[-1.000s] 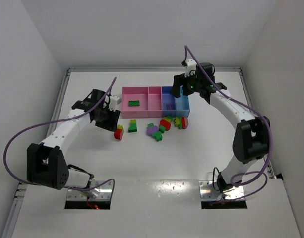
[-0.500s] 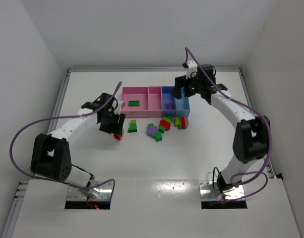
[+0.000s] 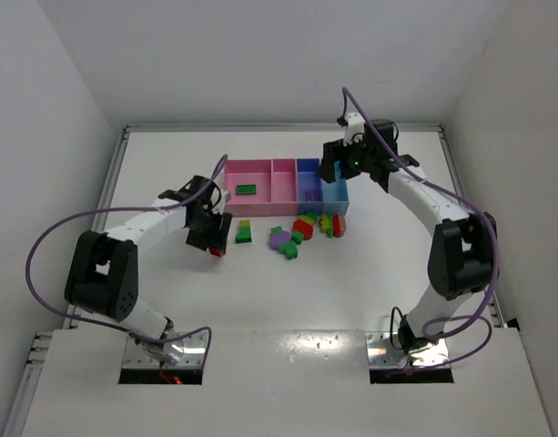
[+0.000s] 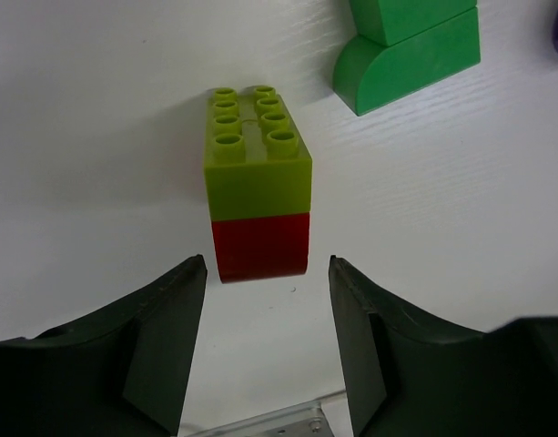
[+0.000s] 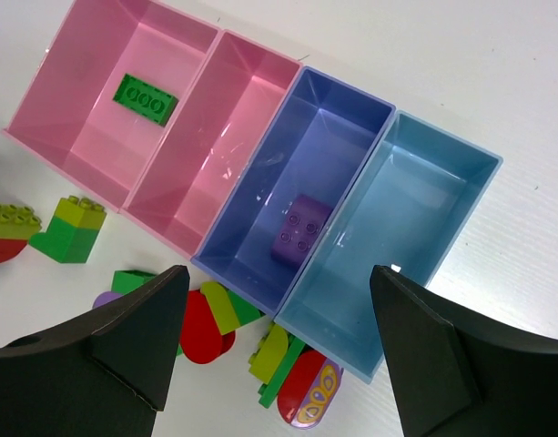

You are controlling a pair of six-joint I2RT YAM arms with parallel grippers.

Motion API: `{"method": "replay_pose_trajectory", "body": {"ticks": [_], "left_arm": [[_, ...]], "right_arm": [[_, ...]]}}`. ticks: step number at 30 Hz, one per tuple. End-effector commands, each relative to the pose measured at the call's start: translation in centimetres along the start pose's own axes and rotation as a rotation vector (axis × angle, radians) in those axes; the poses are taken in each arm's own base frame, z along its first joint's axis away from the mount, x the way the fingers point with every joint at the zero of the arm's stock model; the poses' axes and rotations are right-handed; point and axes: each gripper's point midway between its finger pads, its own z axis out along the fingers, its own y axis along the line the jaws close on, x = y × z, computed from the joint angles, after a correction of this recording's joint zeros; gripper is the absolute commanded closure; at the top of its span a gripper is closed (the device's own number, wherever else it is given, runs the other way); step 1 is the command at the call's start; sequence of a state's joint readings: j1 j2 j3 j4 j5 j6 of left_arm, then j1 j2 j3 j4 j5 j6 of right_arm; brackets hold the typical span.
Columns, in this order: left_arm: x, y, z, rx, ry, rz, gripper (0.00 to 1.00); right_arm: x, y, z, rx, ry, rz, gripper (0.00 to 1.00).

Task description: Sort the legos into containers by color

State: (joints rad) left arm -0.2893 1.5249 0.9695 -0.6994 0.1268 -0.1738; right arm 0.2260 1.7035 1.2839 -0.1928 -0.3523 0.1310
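Note:
A lime-yellow brick on a red one (image 4: 258, 196) lies on the white table. My left gripper (image 4: 265, 269) is open, its jaws either side of the red end, not touching; from above it (image 3: 213, 235) partly hides this stack. My right gripper (image 5: 279, 273) is open and empty above the joined bins (image 3: 351, 166). The wide pink bin (image 5: 74, 118) holds a green brick (image 5: 145, 97). The narrow pink bin (image 5: 219, 150) is empty. The blue-violet bin (image 5: 338, 146) holds a purple brick (image 5: 299, 228). The light blue bin (image 5: 415, 209) is empty.
Loose legos lie in front of the bins: a green-and-yellow stack (image 3: 243, 232), a purple-and-green piece (image 3: 280, 240), a red-and-yellow stack (image 5: 206, 319) and a yellow, green and red stack (image 5: 301, 378). White walls enclose the table.
My left gripper has moved down over the yellow-and-red stack. My right arm has barely moved.

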Motion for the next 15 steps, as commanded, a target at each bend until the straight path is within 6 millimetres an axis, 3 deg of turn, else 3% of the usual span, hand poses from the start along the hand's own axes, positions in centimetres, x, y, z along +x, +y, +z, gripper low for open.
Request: {"method": "replay_pose_trajectory", "body": {"ticks": [1,5,9,12,14,15], "left_arm": [[-0.1,-0.2,1.0,-0.002,-0.011,-0.021,0.38],[-0.5,0.0,1.8,-0.011,-0.017,-0.021,0.48],[-0.7,0.0,2.4,-0.011,-0.015,-0.021,0.77],[-1.1,0.0,2.2,0.001,-0.034,0.024,0.84],[-1.8,-1.2,1.2,0.069,-0.070,0.072,0.89],[-2.2,-1.8,0.4,0.107,-0.099,0.129,0.91]], "right_arm": [[-1.8,-0.2,-0.2,-0.008,-0.056,-0.030,0.19],[-1.8,0.0,-0.2,-0.018,-0.057,-0.030,0.19],[-1.5,-0.6,0.0,-0.010,-0.050,-0.022,0.19],[-1.5,-0.2,0.0,-0.030,-0.050,-0.023,0.19],[-1.5,0.8,-0.1,-0.089,-0.051,-0.035,0.19],[-1.2,2.7,-0.4,-0.202,-0.043,-0.051,0.19]]}}
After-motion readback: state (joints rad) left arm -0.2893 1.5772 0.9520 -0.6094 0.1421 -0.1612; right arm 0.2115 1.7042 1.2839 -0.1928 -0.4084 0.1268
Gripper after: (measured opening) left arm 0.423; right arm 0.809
